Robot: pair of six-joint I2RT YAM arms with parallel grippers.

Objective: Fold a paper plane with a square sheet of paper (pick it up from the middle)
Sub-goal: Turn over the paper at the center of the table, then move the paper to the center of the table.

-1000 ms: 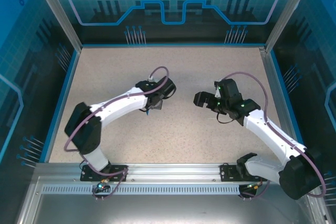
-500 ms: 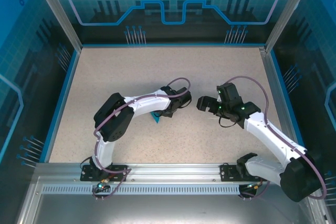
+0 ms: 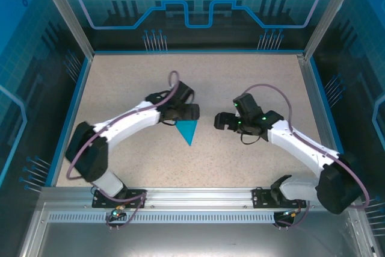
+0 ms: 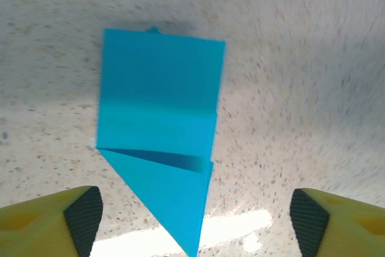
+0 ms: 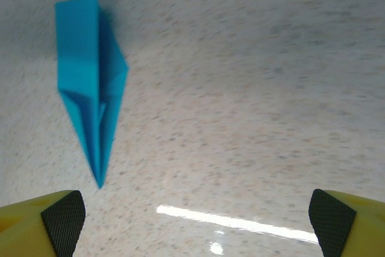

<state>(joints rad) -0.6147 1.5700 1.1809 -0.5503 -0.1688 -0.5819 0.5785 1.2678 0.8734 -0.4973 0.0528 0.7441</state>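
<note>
The left gripper (image 3: 191, 112) hovers over the speckled table (image 3: 252, 82) with its jaws spread wide, holding nothing. In the left wrist view its yellow fingers (image 4: 54, 224) stand either side of the paper's pointed end without touching it. Just beside that gripper, toward the near edge, the teal-blue paper plane (image 3: 187, 131) lies on the table, its point aimed at the arm bases. Right of the plane and apart from it, the right gripper (image 3: 220, 121) is also wide open and empty.

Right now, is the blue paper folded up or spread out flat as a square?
Folded. The paper plane lies on the table as a pointed dart, with overlapping flaps and creases showing.
</note>
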